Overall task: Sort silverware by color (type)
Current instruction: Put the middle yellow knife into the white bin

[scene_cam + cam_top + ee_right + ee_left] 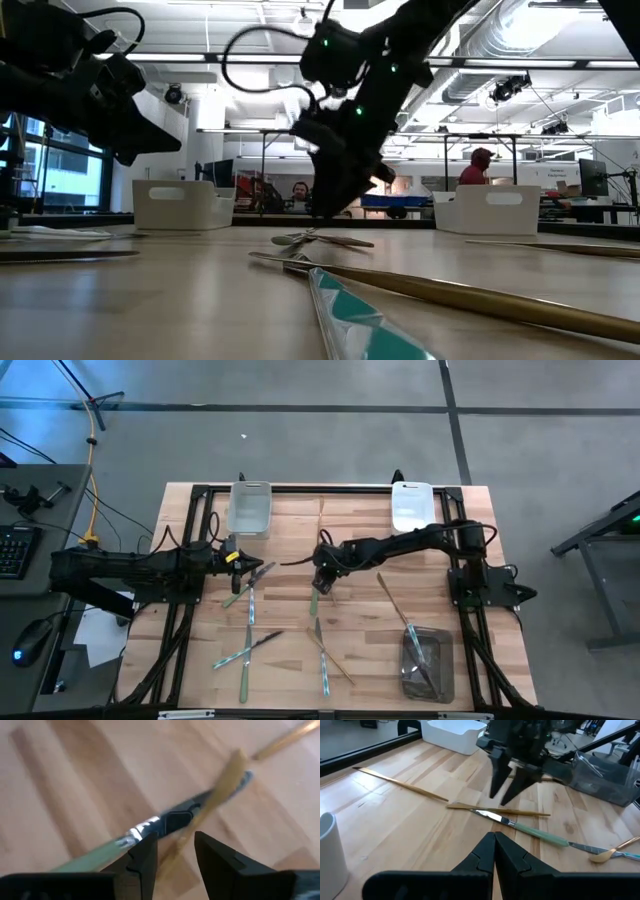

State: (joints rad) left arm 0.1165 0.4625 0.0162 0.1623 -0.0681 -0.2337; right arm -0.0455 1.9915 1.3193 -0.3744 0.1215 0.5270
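High view, right claw (322, 584): fingers apart, just above green-handled knife (314, 601) crossing gold utensil (220, 795)
Left claw (243, 559): pinched together, holding nothing

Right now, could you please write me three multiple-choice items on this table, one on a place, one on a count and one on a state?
1. Where does the clear bin holding silverware sit?
A. Near corner on the right arm's side
B. Far edge, left arm's side
C. Table centre

2. How many white bins stand along the far edge?
A. One
B. Two
C. Four

3. How do the right gripper's fingers stand?
A. Shut tight
B. Open above a knife
C. Clamped on a white bin

Key: 1 A, the clear bin lies at the near right corner. 2 B, one white bin and a second stand at the far edge. 3 B, the right gripper shows a gap between its fingers over the knife.
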